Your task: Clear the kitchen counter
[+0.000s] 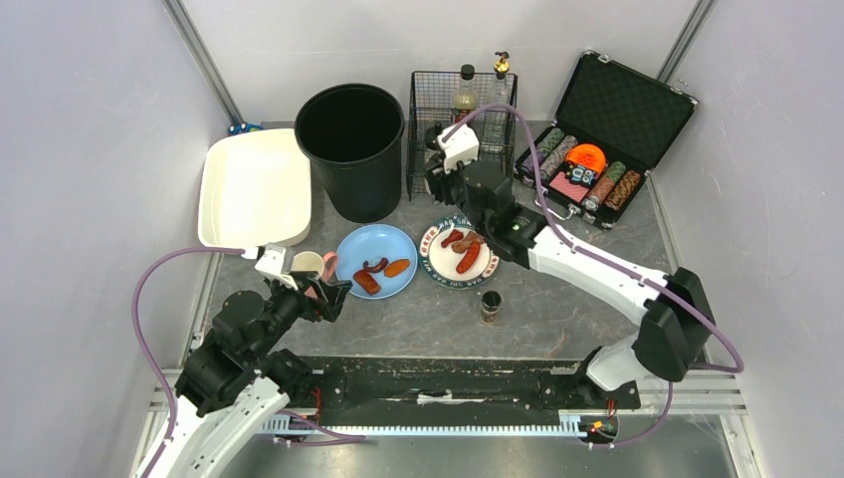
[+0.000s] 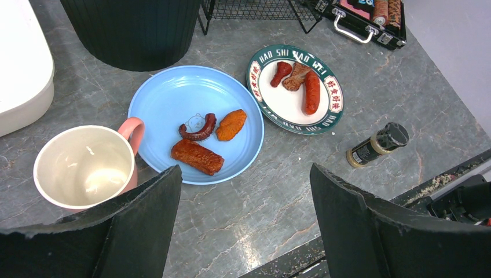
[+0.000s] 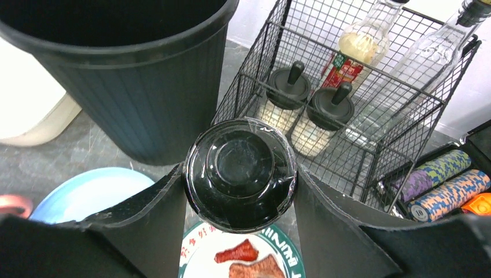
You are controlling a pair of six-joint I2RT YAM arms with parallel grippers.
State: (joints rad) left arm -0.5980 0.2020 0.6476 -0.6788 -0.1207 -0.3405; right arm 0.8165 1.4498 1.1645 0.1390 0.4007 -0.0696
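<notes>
The table [image 1: 557, 319] spreads beneath both claws and bears everything yet to be cleared. Directly under the right claw [image 3: 239, 174] sits a green-rimmed plate [image 2: 253, 87] of sausages. That claw is clamped on a black-capped jar [image 3: 240, 145], a finger pressing each side of its round cap, and the jar appears upright and lifted clear of the surface. Just beyond the claw stands a wire basket [image 3: 370, 116] holding similar capped jars and bottles, so the jar is probably held high to pass over the basket's wall. A black bin [image 3: 116, 104] stands to that claw's left.

The left claw [image 2: 244, 174] hangs with jaws spread wide and nothing between them. A pink-handled cup [image 2: 84, 168] sits just off its left finger and a blue plate [image 2: 173, 98] of food scraps just ahead, so it is likely poised for one of them. A small spice bottle [image 2: 377, 145] sits to its right.

The table itself is dark grey, mottled like stone, veined and scuffed with pale marks.
</notes>
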